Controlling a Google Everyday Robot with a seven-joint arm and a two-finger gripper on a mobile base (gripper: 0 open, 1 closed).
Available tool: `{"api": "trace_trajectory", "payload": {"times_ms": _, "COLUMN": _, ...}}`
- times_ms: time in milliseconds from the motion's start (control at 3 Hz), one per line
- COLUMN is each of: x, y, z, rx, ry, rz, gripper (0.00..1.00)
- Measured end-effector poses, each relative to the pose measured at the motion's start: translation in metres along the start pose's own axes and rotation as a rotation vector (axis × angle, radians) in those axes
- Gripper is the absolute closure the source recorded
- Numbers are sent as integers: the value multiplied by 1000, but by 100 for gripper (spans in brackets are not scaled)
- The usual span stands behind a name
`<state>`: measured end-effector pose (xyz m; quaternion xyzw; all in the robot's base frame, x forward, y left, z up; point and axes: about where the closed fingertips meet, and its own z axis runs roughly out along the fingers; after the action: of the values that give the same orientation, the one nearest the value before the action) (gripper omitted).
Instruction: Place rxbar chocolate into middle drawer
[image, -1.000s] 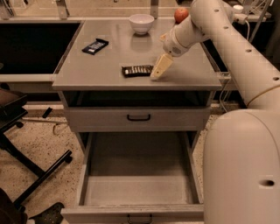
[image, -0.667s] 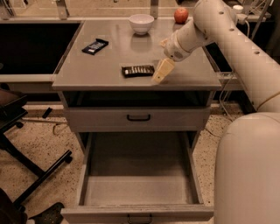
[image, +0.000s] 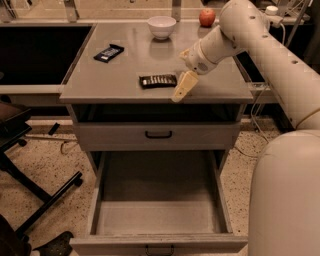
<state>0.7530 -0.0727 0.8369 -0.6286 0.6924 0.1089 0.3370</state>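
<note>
At frame centre the rxbar chocolate (image: 158, 80) lies on the cabinet top (image: 120, 75), the gripper (image: 184, 86) just right of it, open or closed I cannot tell; seemingly the reaching step, with a grasp needed next before the pulled-out middle drawer (image: 155, 217) at the bottom.

One high camera looks down at an angle from in front of the cabinet, with the gripper (image: 180, 91) at its front edge above the middle drawer (image: 160, 218).
</note>
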Motion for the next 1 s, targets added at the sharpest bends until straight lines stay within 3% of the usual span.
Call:
{"api": "trace_trajectory", "payload": {"times_ms": 333, "x": -32, "y": -26, "z": -20, "rx": 65, "ry": -7, "rz": 41, "gripper": 0}}
{"api": "trace_trajectory", "payload": {"times_ms": 1000, "x": -30, "y": -28, "z": -16, "rx": 68, "ry": -26, "rz": 44, "gripper": 0}}
